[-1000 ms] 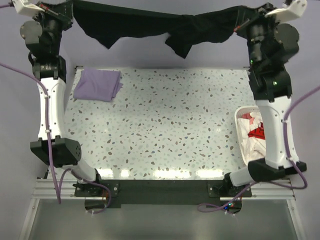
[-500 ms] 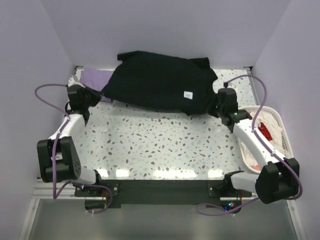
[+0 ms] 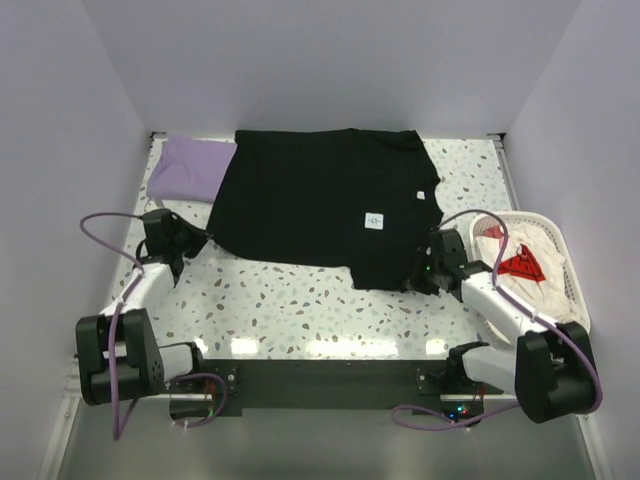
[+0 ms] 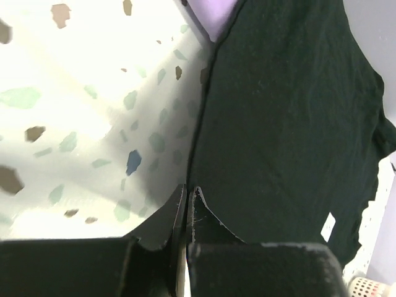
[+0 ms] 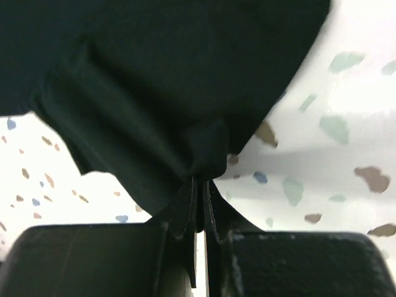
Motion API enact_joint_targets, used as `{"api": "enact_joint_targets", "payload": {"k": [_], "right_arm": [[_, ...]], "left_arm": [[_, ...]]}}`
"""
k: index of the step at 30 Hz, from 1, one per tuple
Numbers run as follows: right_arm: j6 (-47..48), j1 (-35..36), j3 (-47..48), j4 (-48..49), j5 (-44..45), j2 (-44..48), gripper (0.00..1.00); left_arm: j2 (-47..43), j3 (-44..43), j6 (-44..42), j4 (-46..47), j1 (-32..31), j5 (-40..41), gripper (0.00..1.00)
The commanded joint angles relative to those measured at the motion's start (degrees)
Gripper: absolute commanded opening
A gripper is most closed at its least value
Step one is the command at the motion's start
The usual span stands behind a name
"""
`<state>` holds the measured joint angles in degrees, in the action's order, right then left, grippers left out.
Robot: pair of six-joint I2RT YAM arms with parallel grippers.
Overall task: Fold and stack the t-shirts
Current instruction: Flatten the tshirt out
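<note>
Overhead view. White tabletop with grey, green and brown terrazzo speckles (image 3: pixel 300 290), enclosed on three sides by plain pale lavender walls (image 3: pixel 330 60). Bright patches of reflected light (image 3: pixel 330 347) lie along the table's near edge, beside a black mounting strip (image 3: pixel 330 378) on a silver metal frame (image 3: pixel 62 432). Grey floor (image 3: pixel 330 450) below.

My table (image 3: pixel 300 300): white speckled top, dark flecks. On my right edge, a white plastic basket (image 3: pixel 540 217) holds white cloth (image 3: pixel 545 285) and a red piece (image 3: pixel 520 266). Pale walls (image 3: pixel 300 70) around.
</note>
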<state>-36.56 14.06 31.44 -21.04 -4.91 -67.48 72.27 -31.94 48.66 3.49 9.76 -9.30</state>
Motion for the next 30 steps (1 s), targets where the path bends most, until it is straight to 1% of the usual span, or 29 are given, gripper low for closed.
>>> {"api": "enact_joint_targets", "payload": {"k": [1,5,6,8,10,11,15,16,18,19,20,21,22,25,26,27,30], "right_arm": [[-1.76,1.92,-1.99,0.74,-4.5,4.81,0.0],[-6.23,11.49,-2.0,-1.99,-1.25,7.89,0.0],[-7.38,16.3,-2.0,-2.77,0.23,8.33,0.0],[-10.27,21.67,-2.78,-2.96,1.04,8.68,0.0],[-11.78,24.42,-3.31,-3.13,2.17,8.68,0.0],[-13.35,27.22,-3.84,-3.05,2.7,8.6,0.0],[-15.83,33.56,-2.97,-3.13,4.91,5.89,0.0],[-16.09,34.96,-2.09,-3.57,7.26,4.91,0.0],[-15.92,35.15,-1.39,-3.75,7.98,3.16,0.0],[-15.65,35.15,-1.03,-4.01,8.42,2.1,0.02],[-15.3,35.15,-0.16,-4.97,9.99,2.09,0.08],[-15.04,35.15,0.37,-5.5,10.79,2.44,0.17],[-14.78,35.15,0.9,-6.29,11.58,3.05,0.36],[-15.47,35.15,2.74,-10.77,15.44,6.48,0.63],[-15.82,35.07,2.57,-11.91,16.76,8.4,0.65],[-16.44,35.07,2.22,-13.75,19.56,9.2,0.65],[-18.9,34.89,0.47,-15.26,22.04,11.06,0.62]], "left_arm": [[-5.98,0.65,-2.43,-5.39,0.52,3.76,0.0],[-9.95,1.71,-4.72,-9.1,0.52,5.78,0.0],[-10.56,1.97,-5.24,-9.89,0.52,6.13,0.0],[-12.15,2.5,-6.12,-11.39,0.61,6.4,0.0],[-13.38,2.76,-6.65,-12.71,0.61,6.58,0.0],[-13.73,2.94,-7.0,-13.15,0.61,6.66,0.0],[-15.58,3.64,-7.97,-14.12,0.52,7.36,0.0],[-15.58,3.9,-8.23,-13.77,0.61,7.37,0.0],[-15.15,4.17,-8.41,-13.68,0.61,7.02,0.0],[-14.97,4.26,-8.41,-13.68,0.52,6.75,0.0],[-14.7,4.17,-8.5,-13.68,0.61,6.4,0.0],[-14.61,4.17,-8.59,-13.77,0.61,6.23,0.0],[-14.61,4.08,-8.59,-13.86,0.61,6.22,0.0],[-15.14,3.91,-9.02,-14.12,0.61,6.31,0.0],[-15.32,3.56,-9.11,-14.29,0.61,6.31,0.0],[-15.4,3.47,-9.2,-14.56,0.61,6.22,0.0],[-15.23,3.2,-9.2,-14.56,0.61,5.96,0.0]]}}
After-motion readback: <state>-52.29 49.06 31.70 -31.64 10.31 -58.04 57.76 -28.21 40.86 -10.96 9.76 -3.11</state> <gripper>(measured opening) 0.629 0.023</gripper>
